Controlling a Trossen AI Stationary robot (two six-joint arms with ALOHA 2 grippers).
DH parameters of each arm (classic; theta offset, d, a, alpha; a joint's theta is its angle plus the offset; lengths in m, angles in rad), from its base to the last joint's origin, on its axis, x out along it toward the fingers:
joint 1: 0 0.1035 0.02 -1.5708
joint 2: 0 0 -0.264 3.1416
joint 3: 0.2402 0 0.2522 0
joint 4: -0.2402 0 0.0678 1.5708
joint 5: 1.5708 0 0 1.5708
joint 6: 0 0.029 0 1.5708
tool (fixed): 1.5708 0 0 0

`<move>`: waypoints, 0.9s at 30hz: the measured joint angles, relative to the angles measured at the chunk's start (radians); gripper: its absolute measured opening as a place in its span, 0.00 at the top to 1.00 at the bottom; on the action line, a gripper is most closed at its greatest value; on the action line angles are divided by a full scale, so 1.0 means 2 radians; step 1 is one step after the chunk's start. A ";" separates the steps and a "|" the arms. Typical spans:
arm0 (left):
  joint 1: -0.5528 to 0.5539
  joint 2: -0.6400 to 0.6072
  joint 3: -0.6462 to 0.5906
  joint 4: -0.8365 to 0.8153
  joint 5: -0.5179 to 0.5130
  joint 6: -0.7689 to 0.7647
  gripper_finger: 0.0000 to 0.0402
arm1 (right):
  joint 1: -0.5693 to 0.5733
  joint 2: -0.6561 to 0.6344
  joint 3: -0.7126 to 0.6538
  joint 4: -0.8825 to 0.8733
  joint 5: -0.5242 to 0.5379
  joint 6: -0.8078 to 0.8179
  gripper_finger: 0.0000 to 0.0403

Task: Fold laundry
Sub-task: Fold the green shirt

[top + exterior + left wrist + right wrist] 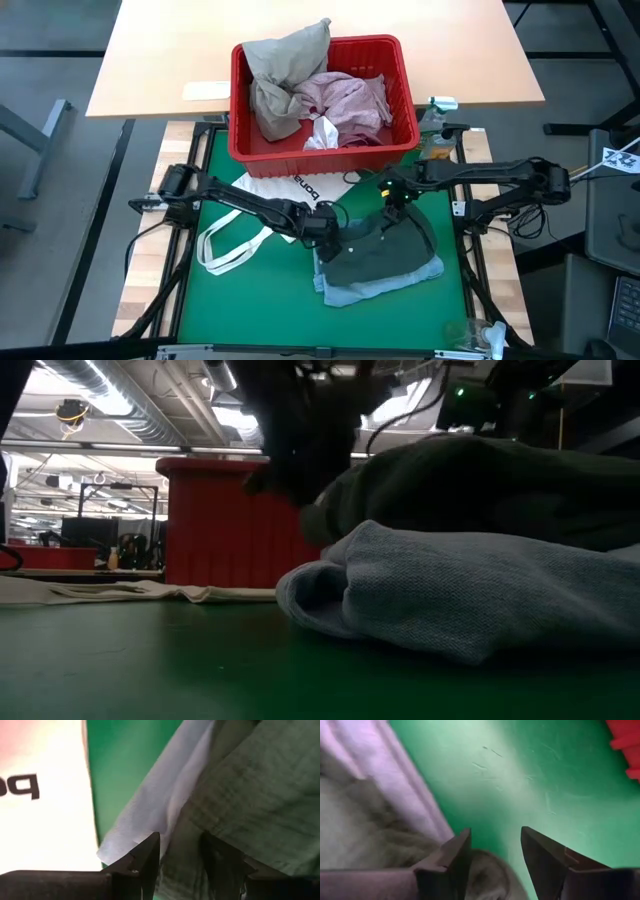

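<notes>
Green mat: bare along the front edge and the front-left corner, open for a pass. Centre-right taken by a dark garment lying on a light blue one. Left gripper at the pile's left edge, right gripper at its rear edge; both arms cross the mid mat. Tote bag covers the rear-left mat, handles trailing forward. Red basket, full of laundry, blocks the rear.
</notes>
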 joint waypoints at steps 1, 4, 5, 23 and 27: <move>0.000 0.009 0.000 -0.003 -0.004 0.000 0.65 | 0.000 0.010 0.000 0.001 0.007 0.000 0.57; 0.000 0.026 0.000 -0.008 -0.010 0.000 0.65 | 0.000 0.030 0.000 0.003 0.017 -0.001 0.57; 0.000 0.029 0.000 -0.013 -0.011 0.000 0.65 | 0.000 0.033 0.000 0.003 0.017 -0.003 0.57; 0.004 -0.013 0.002 -0.025 -0.001 -0.004 0.65 | 0.000 -0.089 0.083 -0.162 -0.001 -0.025 0.57; 0.007 -0.030 0.002 -0.026 -0.001 -0.004 0.65 | 0.000 -0.111 0.083 -0.161 -0.054 -0.023 0.57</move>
